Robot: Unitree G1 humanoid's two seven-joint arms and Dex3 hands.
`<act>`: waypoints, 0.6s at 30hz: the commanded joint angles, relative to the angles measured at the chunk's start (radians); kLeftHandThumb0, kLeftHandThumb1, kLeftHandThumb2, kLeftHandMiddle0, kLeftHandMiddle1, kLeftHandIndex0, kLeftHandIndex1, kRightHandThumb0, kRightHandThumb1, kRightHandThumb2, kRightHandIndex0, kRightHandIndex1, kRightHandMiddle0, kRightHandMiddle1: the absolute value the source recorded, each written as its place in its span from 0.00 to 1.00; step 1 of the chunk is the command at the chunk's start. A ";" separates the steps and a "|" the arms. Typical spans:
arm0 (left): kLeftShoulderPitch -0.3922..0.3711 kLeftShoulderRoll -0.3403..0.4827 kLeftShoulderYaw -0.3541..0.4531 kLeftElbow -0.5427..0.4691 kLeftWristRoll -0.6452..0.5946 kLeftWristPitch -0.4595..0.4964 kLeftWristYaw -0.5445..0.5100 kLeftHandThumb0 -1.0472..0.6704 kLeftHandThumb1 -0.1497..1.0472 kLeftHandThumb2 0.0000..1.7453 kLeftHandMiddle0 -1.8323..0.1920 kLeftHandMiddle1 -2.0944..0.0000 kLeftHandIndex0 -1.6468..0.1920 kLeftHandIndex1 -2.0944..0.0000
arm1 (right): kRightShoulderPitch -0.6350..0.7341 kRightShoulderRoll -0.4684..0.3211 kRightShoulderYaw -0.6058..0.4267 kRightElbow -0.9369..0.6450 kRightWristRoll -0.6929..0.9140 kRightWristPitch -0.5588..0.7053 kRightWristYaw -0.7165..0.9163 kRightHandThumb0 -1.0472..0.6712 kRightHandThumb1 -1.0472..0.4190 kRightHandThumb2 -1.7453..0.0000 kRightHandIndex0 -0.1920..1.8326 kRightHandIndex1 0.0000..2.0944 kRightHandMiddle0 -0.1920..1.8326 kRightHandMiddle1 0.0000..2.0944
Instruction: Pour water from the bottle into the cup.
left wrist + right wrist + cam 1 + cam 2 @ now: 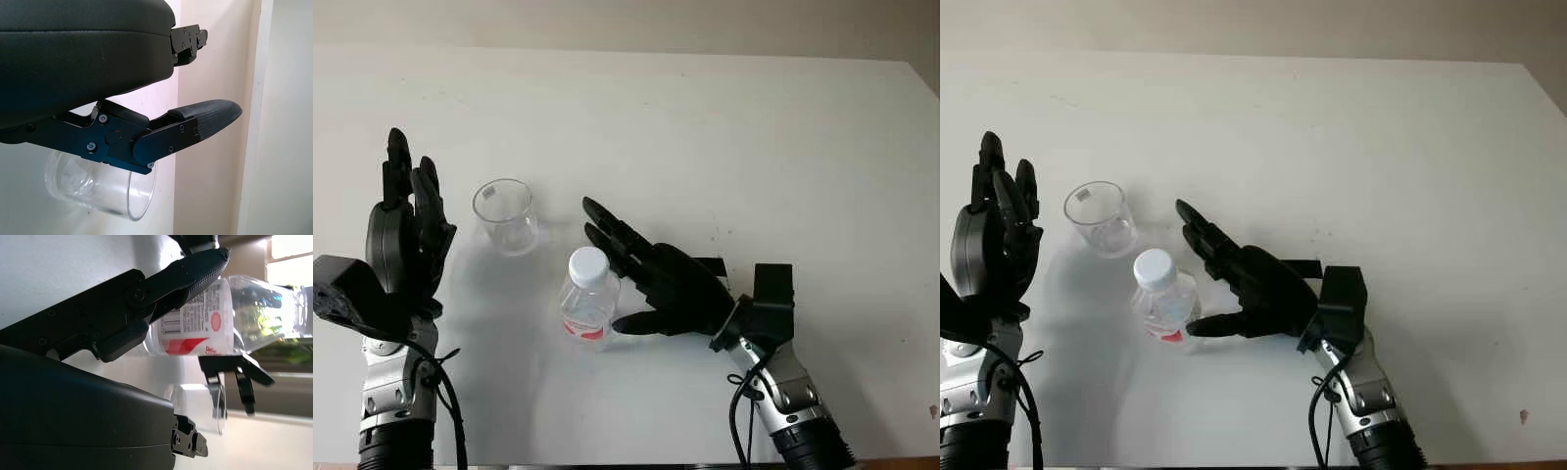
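Right hand open, nothing gripped, thumb tip just beside capped bottle standing upright on white table. Clear cup upright nearby; left hand open beside it, holding nothing

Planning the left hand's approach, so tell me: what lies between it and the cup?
Nothing: the head views show bare white table between the open left hand and the cup.

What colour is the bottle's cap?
White; the bottle cap shows best in the left eye view.
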 commanded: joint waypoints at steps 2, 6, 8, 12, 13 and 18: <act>-0.017 0.009 0.009 0.019 0.005 -0.013 0.006 0.20 1.00 0.42 0.93 0.97 0.95 0.96 | -0.015 -0.027 0.001 -0.021 0.004 0.003 0.035 0.10 0.15 0.97 0.00 0.00 0.00 0.00; -0.020 0.010 0.010 0.024 0.011 -0.014 0.010 0.20 1.00 0.42 0.93 0.97 0.95 0.96 | -0.027 -0.048 0.000 -0.039 0.023 0.021 0.082 0.10 0.15 0.97 0.00 0.00 0.00 0.00; -0.023 0.009 0.012 0.032 0.008 -0.020 0.006 0.20 1.00 0.42 0.93 0.97 0.95 0.96 | -0.030 -0.052 0.001 -0.054 0.030 0.039 0.092 0.11 0.16 0.97 0.00 0.00 0.00 0.00; -0.032 0.011 0.012 0.044 0.005 -0.025 -0.002 0.20 1.00 0.42 0.93 0.97 0.95 0.96 | -0.049 -0.047 0.014 -0.052 0.040 0.057 0.121 0.11 0.16 0.97 0.01 0.01 0.02 0.01; -0.034 0.012 0.011 0.047 0.006 -0.026 -0.003 0.20 1.00 0.42 0.93 0.97 0.95 0.96 | -0.053 -0.046 0.017 -0.049 0.037 0.057 0.124 0.09 0.16 0.97 0.02 0.02 0.04 0.02; -0.042 0.009 0.009 0.048 0.013 -0.022 0.007 0.20 1.00 0.42 0.93 0.98 0.96 0.97 | -0.077 -0.028 0.033 -0.010 0.027 0.045 0.131 0.08 0.16 0.97 0.11 0.06 0.11 0.06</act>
